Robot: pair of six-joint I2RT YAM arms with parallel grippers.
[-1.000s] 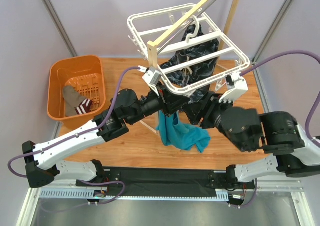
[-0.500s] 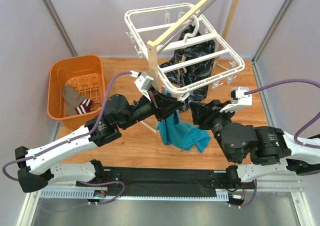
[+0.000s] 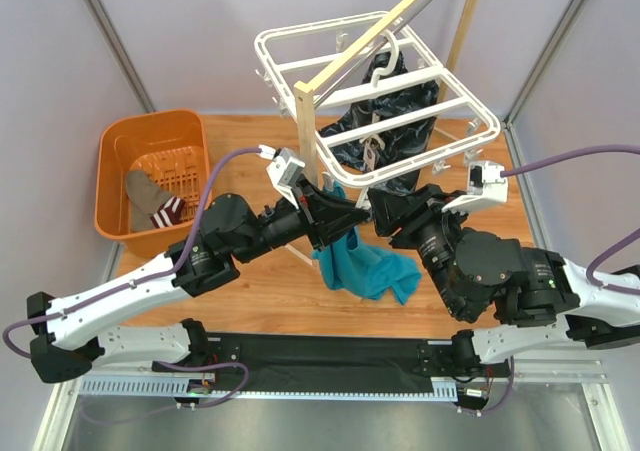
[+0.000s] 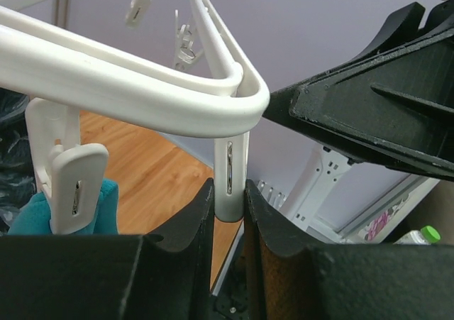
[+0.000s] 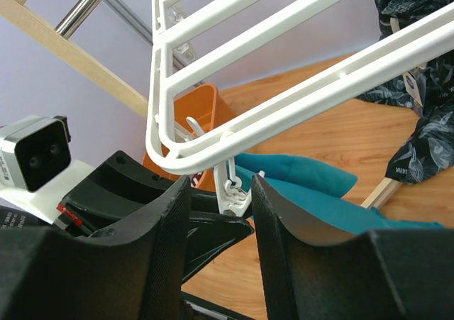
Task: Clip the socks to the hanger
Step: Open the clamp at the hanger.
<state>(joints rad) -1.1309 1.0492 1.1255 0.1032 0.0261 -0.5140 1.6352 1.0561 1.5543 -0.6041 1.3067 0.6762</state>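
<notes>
At the table's (image 3: 250, 281) near edge, two arm bases; next, left gripper (image 4: 228, 196), fingers pinched tight on a white clip (image 4: 230, 167) hanging from a corner of the hanger (image 4: 128, 93); right gripper (image 5: 220, 185), fingers spread, second clip (image 5: 233, 192) dangling between them, touching neither; teal cloth (image 3: 370, 266) hanging beneath the frame; black patterned garment (image 5: 425, 139) behind; wooden rack (image 3: 305, 121) post alongside; far left, orange basket (image 3: 120, 136) holding one sock (image 3: 150, 201), striped cuff showing.
</notes>
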